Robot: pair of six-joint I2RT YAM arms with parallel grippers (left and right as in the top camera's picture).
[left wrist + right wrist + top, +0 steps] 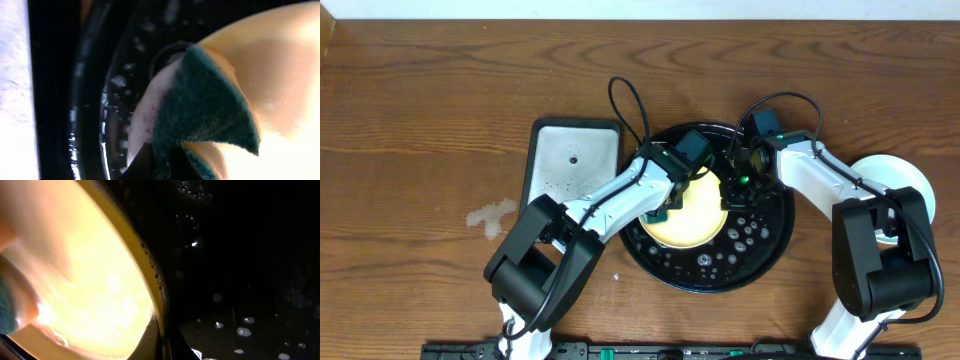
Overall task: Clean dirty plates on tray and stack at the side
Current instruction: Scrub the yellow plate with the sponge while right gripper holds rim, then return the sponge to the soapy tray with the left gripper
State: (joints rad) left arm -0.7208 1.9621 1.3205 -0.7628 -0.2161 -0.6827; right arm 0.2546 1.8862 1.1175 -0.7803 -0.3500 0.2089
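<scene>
The yellow plate (692, 222) lies in the black tray (772, 250), which is wet with droplets. My left gripper (660, 208) is shut on a dark green sponge (205, 110) and presses it on the plate's left part (290, 75). The jaws (165, 167) show at the bottom of the left wrist view. My right gripper (728, 195) is shut on the plate's right rim; in the right wrist view the fingers (161, 342) pinch the yellow rim (145, 270) above the tray floor (250, 255). Pale plates (900, 175) sit at the far right, partly hidden by my right arm.
A small grey rectangular sponge tray (570, 165) lies just left of the black tray and shows as a pale strip in the left wrist view (15, 100). Both arms cross over the black tray. A pale wet stain (492, 215) marks the wooden table at the left.
</scene>
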